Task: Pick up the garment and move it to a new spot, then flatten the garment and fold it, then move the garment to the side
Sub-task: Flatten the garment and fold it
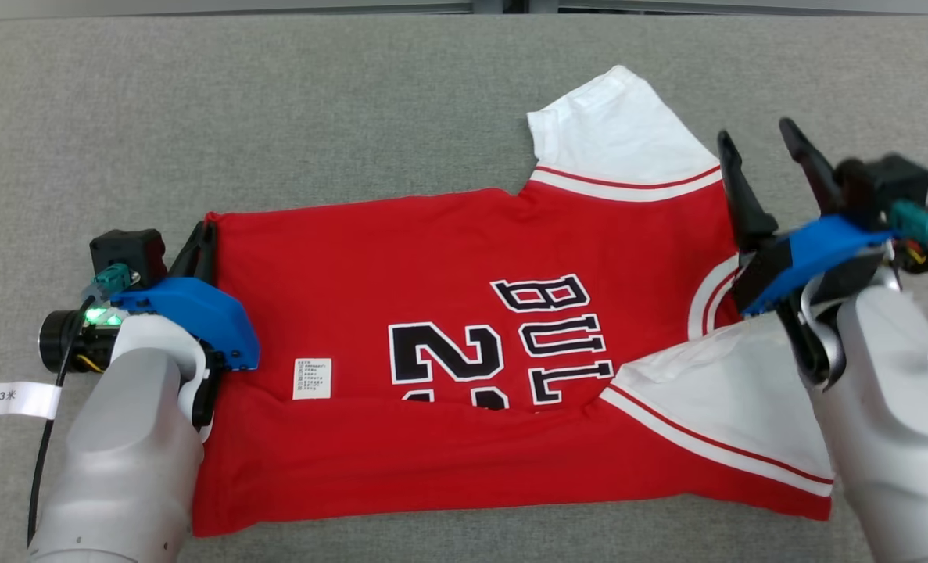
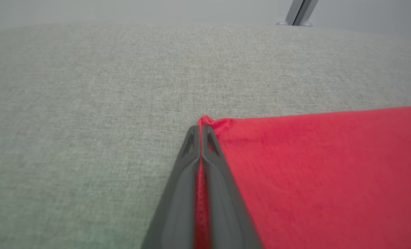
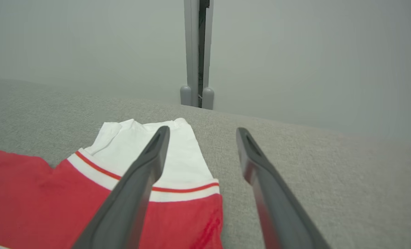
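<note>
The garment [image 1: 448,258] is a red jersey with white sleeves, black lettering and a white care label, lying spread on the grey table with its near edge folded up over the numbers. My left gripper [image 1: 206,234] is shut on the jersey's far left corner; in the left wrist view red cloth [image 2: 201,193] is pinched between the closed fingers [image 2: 188,162]. My right gripper [image 1: 757,145] is open, raised above the jersey's right shoulder edge by the far sleeve [image 3: 150,152], with nothing between its fingers [image 3: 260,173].
Grey fabric table surface [image 1: 276,109] extends all around the jersey. A metal post [image 3: 196,52] stands past the table's far edge. A white tag [image 1: 18,399] hangs on a cable beside my left forearm.
</note>
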